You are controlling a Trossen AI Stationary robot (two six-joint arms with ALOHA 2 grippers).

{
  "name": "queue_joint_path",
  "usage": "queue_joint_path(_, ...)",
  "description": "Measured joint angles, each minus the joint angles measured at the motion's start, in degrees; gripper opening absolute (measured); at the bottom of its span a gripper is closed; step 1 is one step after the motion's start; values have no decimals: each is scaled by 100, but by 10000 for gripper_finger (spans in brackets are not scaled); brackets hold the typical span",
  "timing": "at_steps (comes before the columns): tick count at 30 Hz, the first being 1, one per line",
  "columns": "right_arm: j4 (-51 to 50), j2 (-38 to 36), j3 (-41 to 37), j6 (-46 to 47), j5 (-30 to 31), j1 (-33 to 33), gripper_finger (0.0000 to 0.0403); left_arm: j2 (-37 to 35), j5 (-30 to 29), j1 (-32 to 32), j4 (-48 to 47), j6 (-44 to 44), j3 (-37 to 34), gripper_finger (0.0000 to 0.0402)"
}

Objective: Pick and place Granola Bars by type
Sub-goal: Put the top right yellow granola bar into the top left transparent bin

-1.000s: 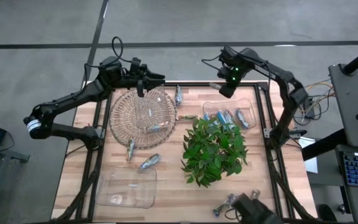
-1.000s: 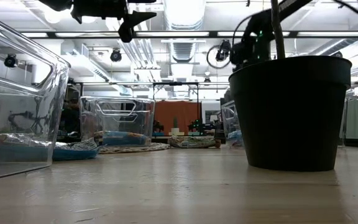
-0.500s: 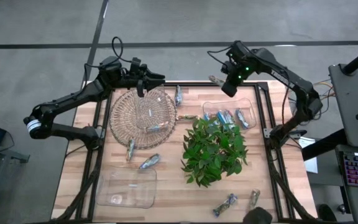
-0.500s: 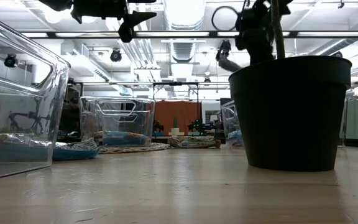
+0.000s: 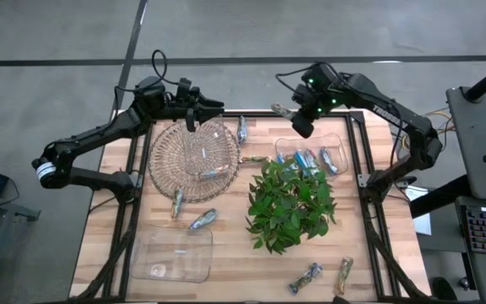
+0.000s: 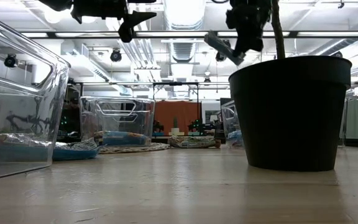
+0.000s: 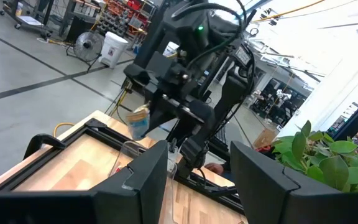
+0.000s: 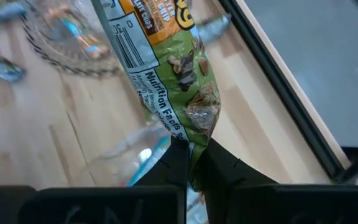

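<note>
Right gripper (image 8: 191, 163) jaws pinched on green-wrapped granola bar (image 8: 166, 68), left gripper (image 5: 199, 112) jaws parted, empty, above wire basket (image 5: 169, 167)

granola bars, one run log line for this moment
right tool: shut on green granola bar, above clear tray | left tool: over wire basket

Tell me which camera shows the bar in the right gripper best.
The right wrist view: the granola bar fills the picture, pinched between the right gripper's fingers, green wrapper and print readable. The high view shows only a small sliver beside the gripper, the low view an angled silhouette, the left wrist view a distant bar.
</note>
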Motion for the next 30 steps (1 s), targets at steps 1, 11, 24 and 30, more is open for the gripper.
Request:
queue_joint_path(1,15,10,32,69,11,52,8,0,-1,0,0,14,0,158)
queue_joint_path(11,220,29,435,680,260,454,8,0,-4,0,0,312,0,158)
queue_joint_path(24,1165,29,936,788,154,850,8,0,-71,-4,-2,-352,0,158)
queue_joint_path(30,1951,31,927,898,-179,973,8,0,-77,-9,168,-145,0,158)
